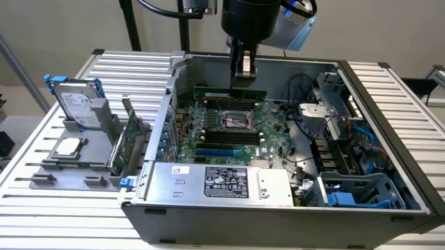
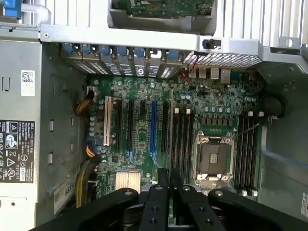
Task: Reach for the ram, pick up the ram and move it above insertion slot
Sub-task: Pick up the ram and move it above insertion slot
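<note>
In the exterior view, the hand (image 1: 243, 78) hangs above the open computer case (image 1: 389, 104), over the middle of the motherboard (image 1: 236, 130). Its fingers are closed on the upper edge of the ram (image 1: 230, 93), a long, thin green stick held on edge, level, well above the board. Black memory slots (image 1: 226, 137) lie on the near side of the socket. On the slatted bench (image 1: 41, 208), to the exterior view's left of the case, a grey holder (image 1: 70, 161) carries the hard drive (image 1: 75, 104) with blue rails and the large green expansion card (image 1: 128, 140).

In the wrist view, the two finger tips (image 2: 165, 179) sit close together with the ram (image 2: 171, 125) between them, seen edge-on as a thin pale line running away from the hand across the board. It lies beside a bank of black memory slots (image 2: 182, 139) next to the processor socket (image 2: 211, 159); whether it is exactly over one slot I cannot tell.

The ram looks light and stiff, but thin and fragile: it would resist little bending across its flat faces, and its chips and contact edge are best left untouched. The grip seen here, near the middle of the long top edge with the fingers pressing on the two flat faces, seems the sound place, since it keeps the stick balanced and level. The smooth faces may slip under a weak squeeze.
</note>
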